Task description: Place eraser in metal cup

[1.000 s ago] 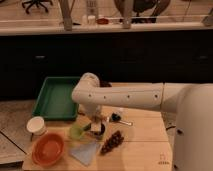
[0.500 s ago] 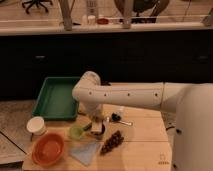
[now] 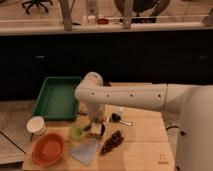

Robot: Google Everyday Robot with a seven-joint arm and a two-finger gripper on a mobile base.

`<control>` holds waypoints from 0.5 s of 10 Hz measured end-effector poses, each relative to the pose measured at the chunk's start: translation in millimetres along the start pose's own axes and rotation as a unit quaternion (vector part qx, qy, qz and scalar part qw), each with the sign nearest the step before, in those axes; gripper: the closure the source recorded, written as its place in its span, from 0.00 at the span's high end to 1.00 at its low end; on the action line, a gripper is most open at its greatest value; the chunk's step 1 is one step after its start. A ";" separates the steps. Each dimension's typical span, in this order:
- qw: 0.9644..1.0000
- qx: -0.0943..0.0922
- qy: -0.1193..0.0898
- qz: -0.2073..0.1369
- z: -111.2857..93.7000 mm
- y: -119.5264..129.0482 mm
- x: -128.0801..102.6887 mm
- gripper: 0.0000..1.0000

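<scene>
My gripper (image 3: 96, 126) points straight down at the end of the white arm, over the wooden table (image 3: 145, 150), just right of the translucent light green cup (image 3: 75, 131). A small dark-and-shiny thing right under it, which seems to be the metal cup (image 3: 100, 131), is mostly hidden by the gripper. A pale block at the gripper's tip may be the eraser (image 3: 94, 129); I cannot tell if it is held or resting in the cup.
A green tray (image 3: 56, 98) lies at the back left. A white round tub (image 3: 35, 125) and an orange bowl (image 3: 48, 149) stand at the front left. A blue cloth (image 3: 84, 151), a dark bunch of grapes (image 3: 112, 142) and a small dark utensil (image 3: 118, 119) lie near the gripper.
The arm's elbow has shifted slightly. The gripper stays over the same spot beside the light green cup.
</scene>
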 end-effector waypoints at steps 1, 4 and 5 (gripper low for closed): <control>1.000 -0.001 0.000 0.004 0.6 2.5 -0.6 0.79; 1.000 0.004 0.001 0.012 2.8 5.3 -4.5 0.80; 1.000 0.005 0.002 0.013 2.9 6.0 -5.2 0.80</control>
